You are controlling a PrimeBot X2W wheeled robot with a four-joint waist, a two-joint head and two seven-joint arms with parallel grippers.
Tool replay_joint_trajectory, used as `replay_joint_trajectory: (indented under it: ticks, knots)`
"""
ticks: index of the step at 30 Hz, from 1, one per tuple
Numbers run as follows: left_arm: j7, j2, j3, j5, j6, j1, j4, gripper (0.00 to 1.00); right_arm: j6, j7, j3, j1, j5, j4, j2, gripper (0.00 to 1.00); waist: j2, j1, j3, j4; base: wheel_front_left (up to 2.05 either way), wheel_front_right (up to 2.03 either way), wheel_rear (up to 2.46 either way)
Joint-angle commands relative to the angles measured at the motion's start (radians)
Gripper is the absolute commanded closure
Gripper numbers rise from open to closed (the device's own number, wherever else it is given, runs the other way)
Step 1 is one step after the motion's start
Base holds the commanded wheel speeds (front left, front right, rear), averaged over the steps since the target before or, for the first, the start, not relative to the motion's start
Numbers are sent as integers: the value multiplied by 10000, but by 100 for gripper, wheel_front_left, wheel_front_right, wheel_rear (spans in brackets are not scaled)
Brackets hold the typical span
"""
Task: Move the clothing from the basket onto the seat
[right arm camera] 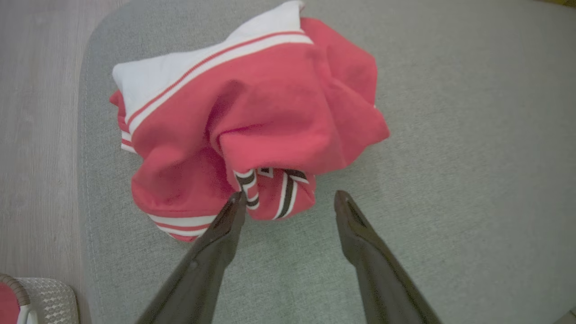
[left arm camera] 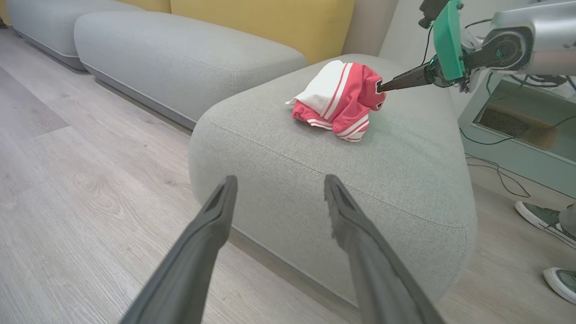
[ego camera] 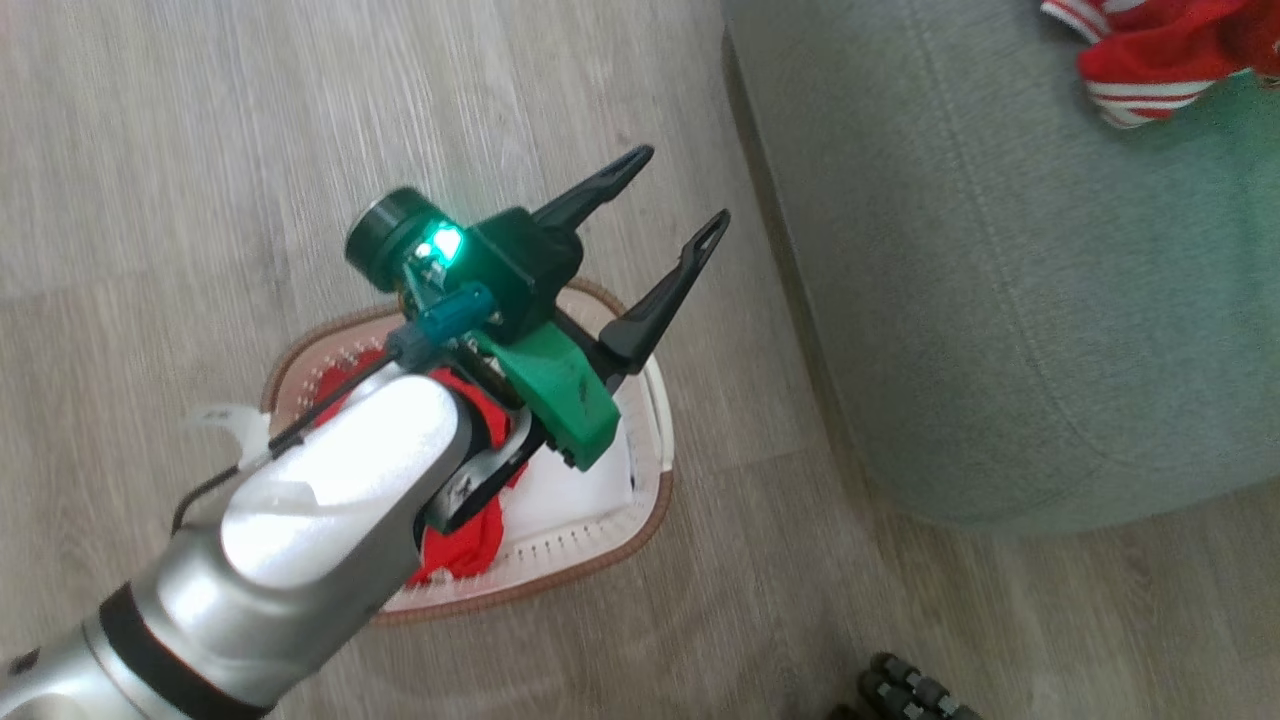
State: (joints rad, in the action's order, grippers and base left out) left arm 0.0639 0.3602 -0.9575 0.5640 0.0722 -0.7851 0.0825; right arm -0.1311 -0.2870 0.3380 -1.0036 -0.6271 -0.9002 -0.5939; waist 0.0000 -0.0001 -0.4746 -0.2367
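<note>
One red-and-white striped jersey [right arm camera: 252,112] lies crumpled on the grey-green fabric sofa seat [right arm camera: 450,135]
Right tool [right arm camera: 290,197] stands released, fingers spread at the jersey's lettered edge; left tool [ego camera: 680,188] hangs released above the cream perforated plastic basket [ego camera: 570,558], which holds red cloth [ego camera: 465,545]

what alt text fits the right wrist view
A crumpled red-and-white jersey lies on the grey seat, with the open right gripper just before it, one fingertip at its edge. A basket corner shows at lower left beside wood floor.
</note>
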Motion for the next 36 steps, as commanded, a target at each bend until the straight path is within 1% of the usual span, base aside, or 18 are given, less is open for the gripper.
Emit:
replay_joint_trajectory:
  ticks: [1,5,10,11,17,21,27,30,36]
  knots:
    - [138,121,372,96,117,-17,-220,0,4,40,132,330,-12,436,-508,0,0,1,480,-150,0,0,0]
    - [332,188,462,258,234,290,-118,0,4,228,337,594,-106,1059,-711,0,0,1,1056,-191,0,0,0]
    - [648,221,656,511,434,702,-18,0,4,758,509,1083,-315,2273,-1087,0,0,1,1773,-87,0,0,0]
    - [648,221,656,511,434,702,-18,0,4,758,509,1083,-315,2273,-1087,0,0,1,1773,-87,0,0,0]
    - [1044,256,892,826,669,1239,127,0,4,1373,338,1965,-465,3678,-1544,0,0,1,2729,259,0,0,0]
    - [1262,382,1129,1053,899,1667,194,0,4,1741,17,2759,-292,4720,-1599,0,0,1,3304,546,0,0,0]
    - [1485,628,1439,1305,1242,2310,168,0,4,2341,-1071,4350,47,5946,-1346,0,0,1,3865,1087,0,0,0]
    - [1584,787,1605,1387,1424,2629,132,0,4,2519,-1619,5135,330,6496,-938,0,0,1,4115,1342,0,0,0]
    - [1767,1103,1861,1439,1734,3345,-1,0,4,2541,-2415,6830,1017,7871,-81,0,0,1,4423,1820,0,0,0]
